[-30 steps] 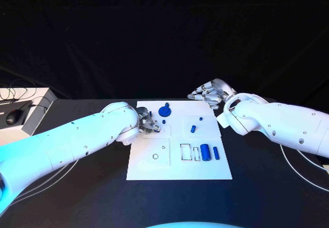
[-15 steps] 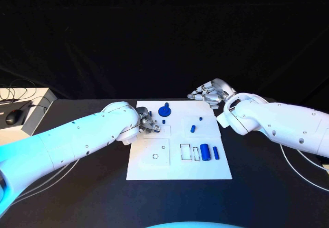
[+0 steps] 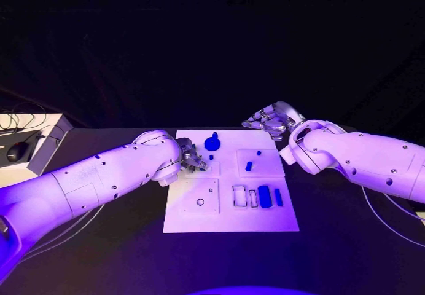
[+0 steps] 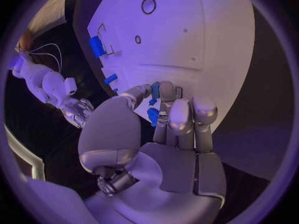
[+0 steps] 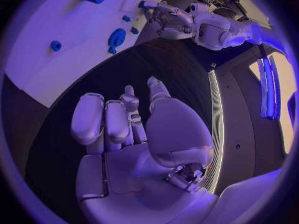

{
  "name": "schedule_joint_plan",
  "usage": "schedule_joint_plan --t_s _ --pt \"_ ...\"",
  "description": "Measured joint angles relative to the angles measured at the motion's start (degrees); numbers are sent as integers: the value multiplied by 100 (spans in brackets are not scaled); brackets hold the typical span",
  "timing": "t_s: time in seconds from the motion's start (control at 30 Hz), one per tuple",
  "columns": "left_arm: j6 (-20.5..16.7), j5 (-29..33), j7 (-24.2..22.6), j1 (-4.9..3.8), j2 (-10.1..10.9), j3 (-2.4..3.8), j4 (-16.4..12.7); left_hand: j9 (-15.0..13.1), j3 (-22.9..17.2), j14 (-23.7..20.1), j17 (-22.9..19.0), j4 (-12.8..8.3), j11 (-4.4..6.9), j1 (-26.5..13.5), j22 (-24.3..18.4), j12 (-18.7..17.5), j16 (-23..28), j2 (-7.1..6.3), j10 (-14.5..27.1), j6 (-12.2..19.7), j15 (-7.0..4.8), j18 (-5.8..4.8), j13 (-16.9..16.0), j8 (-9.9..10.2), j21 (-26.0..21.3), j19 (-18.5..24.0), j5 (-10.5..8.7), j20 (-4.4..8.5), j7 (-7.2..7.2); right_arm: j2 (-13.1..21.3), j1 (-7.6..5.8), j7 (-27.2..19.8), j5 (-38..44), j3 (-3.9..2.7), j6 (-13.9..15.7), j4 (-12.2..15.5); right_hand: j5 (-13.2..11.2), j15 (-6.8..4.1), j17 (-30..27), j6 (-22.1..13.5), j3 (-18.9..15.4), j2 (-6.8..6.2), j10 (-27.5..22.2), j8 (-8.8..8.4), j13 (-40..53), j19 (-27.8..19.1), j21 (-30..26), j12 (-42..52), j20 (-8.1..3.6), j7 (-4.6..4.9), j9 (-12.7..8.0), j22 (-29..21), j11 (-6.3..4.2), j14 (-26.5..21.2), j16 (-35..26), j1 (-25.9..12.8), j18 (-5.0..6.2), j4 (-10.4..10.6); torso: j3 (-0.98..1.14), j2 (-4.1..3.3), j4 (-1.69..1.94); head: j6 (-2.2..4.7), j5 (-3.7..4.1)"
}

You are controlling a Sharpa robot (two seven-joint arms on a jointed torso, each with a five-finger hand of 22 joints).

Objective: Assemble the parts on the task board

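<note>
— We see two smooth white arms, the left arm and right arm, dotted with small dark screws.
— And we note silver hands, left hand and right hand, with segmented metallic fingers.

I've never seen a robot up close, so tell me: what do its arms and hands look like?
Both arms are smooth, rounded white shells with small dark dots, perhaps screws, along them. The left arm and right arm each end in a silvery metal hand: the left hand and right hand have chunky, rounded, segmented fingers and a broad palm plate.
</note>
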State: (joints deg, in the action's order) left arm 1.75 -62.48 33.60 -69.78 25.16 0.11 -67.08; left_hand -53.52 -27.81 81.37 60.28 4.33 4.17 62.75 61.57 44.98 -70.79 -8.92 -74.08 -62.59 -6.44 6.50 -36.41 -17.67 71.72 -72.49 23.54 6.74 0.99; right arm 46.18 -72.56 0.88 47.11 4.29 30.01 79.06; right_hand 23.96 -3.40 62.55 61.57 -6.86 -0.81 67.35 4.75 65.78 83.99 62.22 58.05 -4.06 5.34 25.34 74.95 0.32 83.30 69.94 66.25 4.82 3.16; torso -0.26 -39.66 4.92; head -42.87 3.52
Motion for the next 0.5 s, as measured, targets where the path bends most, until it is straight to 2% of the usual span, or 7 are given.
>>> schedule_joint_plan --t_s 0.2,0.33,0.5 --pt "48 0 12 -4 -24 1 21 22 40 0 38 -40 11 -70 39 -4 -25 70 -52 -68 0 -40 37 -1 0 -20 -23 20 -43 0 0 1 0 0 -1 -1 22 0 0 0 0 0 0 0 0 0 0 0 0 0 0 0 0 0 0 0 0 0 -1 2 0 -2 3" --pt "74 1 13 -4 -43 1 23 25 103 0 64 -103 21 -120 65 -4 -60 120 -82 -228 0 -41 88 -16 0 -42 -51 0 -162 -1 0 1 0 0 -1 -2 46 0 0 0 0 -2 0 0 0 0 0 0 0 0 0 -1 0 0 0 2 0 0 -1 2 0 5 3" --pt "84 5 13 0 -62 -1 32 30 149 0 90 -149 33 -206 94 -4 -77 206 -110 -268 0 -48 135 24 -31 -41 -107 0 -181 -3 0 1 0 0 -2 -6 46 0 0 0 0 -2 0 0 0 0 0 0 0 0 -2 -1 0 0 0 2 0 0 -3 2 2 14 10"
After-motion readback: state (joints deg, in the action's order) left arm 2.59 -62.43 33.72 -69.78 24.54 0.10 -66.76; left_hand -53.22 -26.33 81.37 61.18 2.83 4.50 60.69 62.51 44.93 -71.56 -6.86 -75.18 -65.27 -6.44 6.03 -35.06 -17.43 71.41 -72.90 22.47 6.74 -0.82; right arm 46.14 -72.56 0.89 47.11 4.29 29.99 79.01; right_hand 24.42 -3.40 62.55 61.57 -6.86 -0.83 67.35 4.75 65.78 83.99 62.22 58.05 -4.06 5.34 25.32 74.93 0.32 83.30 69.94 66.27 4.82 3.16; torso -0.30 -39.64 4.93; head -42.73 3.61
